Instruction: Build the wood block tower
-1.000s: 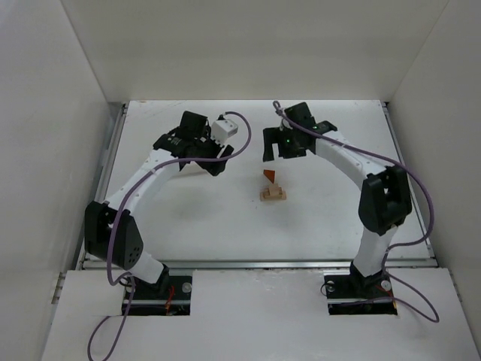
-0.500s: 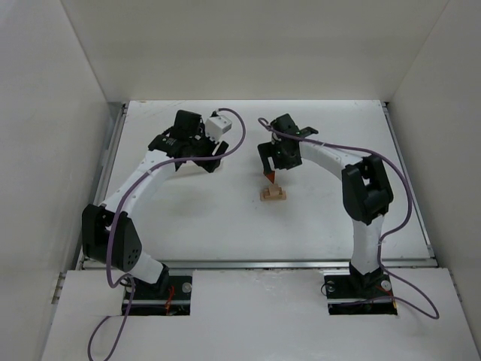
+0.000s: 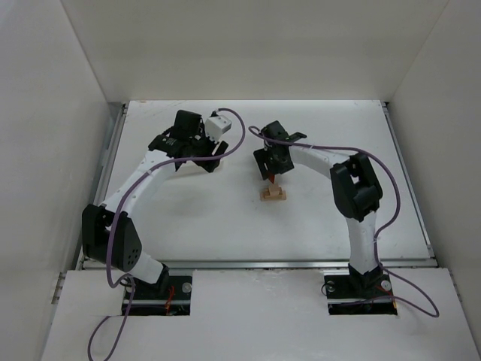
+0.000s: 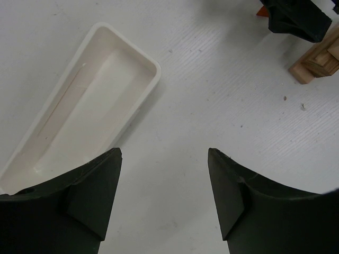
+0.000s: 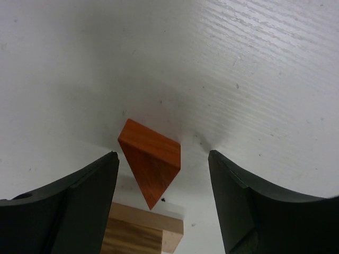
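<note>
At the bottom of the overhead frame the two arm bases sit fixed. Just right of the frame's centre is the low stack of tan blocks (image 3: 273,194), and the orange wedge (image 3: 269,180) lies on the table (image 3: 188,218) just above it in the frame, not yet on top.

The right gripper (image 3: 269,173) is what has changed. A second ago it hung up and to the right of the wedge with its jaws wide. Since then the arm has come down, and it now brackets the wedge with its jaws drawing in. The blocks and wedge have not shifted, so I judge this to be the approach for picking up the wedge as the tower's cap. The left arm has barely moved.

From overhead the wedge is nearly swallowed by the dark fingers, and whether they touch it cannot be told. The right wrist view settles that: one finger stands at each lower corner of the frame, the wedge sits between them, nearer the left one, and bare table shows on both sides. The jaws are still spread, with no contact yet. That view cannot show whether the wedge's tip touches the tan block at the bottom edge.

Farther up, the left gripper (image 4: 164,153) is released and holds nothing. Its wrist view shows the long white tray (image 4: 154,71), at the upper left of that frame, with the stack at the upper right.
</note>
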You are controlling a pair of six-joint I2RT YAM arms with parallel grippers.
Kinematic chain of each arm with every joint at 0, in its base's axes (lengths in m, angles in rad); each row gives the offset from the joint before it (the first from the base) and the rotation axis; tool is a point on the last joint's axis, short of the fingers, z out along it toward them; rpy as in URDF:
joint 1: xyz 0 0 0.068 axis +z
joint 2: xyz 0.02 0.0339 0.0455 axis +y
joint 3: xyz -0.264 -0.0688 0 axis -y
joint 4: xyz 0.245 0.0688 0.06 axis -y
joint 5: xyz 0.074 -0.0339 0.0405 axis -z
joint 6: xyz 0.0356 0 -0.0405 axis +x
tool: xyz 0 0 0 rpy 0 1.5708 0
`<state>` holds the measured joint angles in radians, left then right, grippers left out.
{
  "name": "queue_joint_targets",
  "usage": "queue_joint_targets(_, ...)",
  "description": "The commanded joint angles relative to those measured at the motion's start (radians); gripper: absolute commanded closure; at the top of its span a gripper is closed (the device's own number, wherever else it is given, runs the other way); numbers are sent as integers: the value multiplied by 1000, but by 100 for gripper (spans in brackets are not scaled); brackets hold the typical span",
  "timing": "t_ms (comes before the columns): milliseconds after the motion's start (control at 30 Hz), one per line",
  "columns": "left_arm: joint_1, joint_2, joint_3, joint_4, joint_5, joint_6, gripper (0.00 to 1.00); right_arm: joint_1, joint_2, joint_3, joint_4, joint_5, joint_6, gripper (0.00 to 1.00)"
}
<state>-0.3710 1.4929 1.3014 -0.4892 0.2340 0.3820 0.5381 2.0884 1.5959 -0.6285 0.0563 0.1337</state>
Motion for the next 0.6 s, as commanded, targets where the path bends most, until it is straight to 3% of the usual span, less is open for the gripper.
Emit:
queue_joint_targets(0, 3, -29, -11, 23, -1, -14, 37, 5, 24, 61, 29, 14, -6, 26)
queue_joint_targets(100, 3, -29, -21, 23, -1, -14, 37, 5, 33, 70, 38, 14, -6, 31)
queue_joint_targets(333, 3, -29, -21, 23, -1, -14, 37, 5, 52, 70, 38, 14, -16, 59)
queue_joint_targets(467, 3, -29, -21, 23, -1, -14, 37, 5, 52, 59, 50, 14, -16, 83)
queue_joint_targets(567, 3, -29, -21, 23, -1, -14, 37, 5, 52, 59, 50, 23, -26, 95)
